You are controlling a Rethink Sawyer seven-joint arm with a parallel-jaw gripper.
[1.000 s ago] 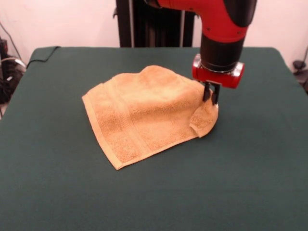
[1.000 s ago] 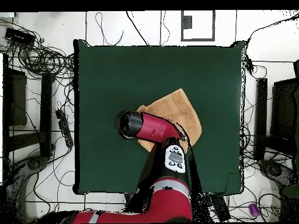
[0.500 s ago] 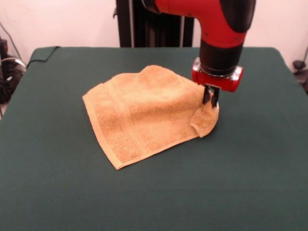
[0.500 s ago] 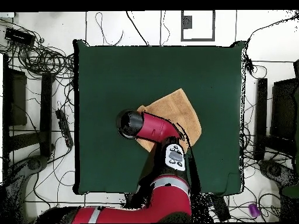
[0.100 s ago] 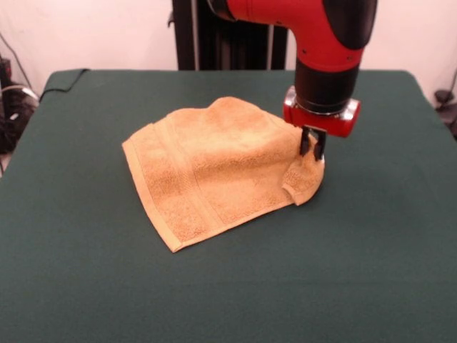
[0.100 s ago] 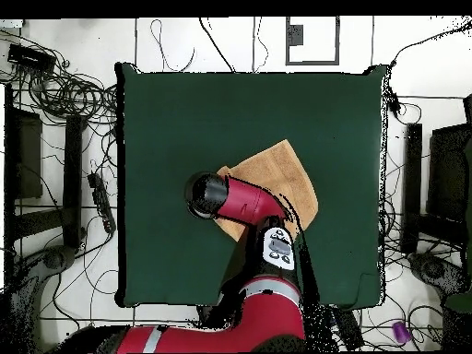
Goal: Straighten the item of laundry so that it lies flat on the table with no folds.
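Lay near the middle of the table (image 5: 78,286), slightly toward 9 o'clock in the front view: towel (image 5: 214,164), flat at its near corner, humped at the far edge, one corner turned up at 3 o'clock. Clamped on that raised corner: gripper (image 5: 312,145), jaws together. Best lifted slightly, then drawn outward toward 3 o'clock, slowly, keeping the cloth taut. No containers seen.
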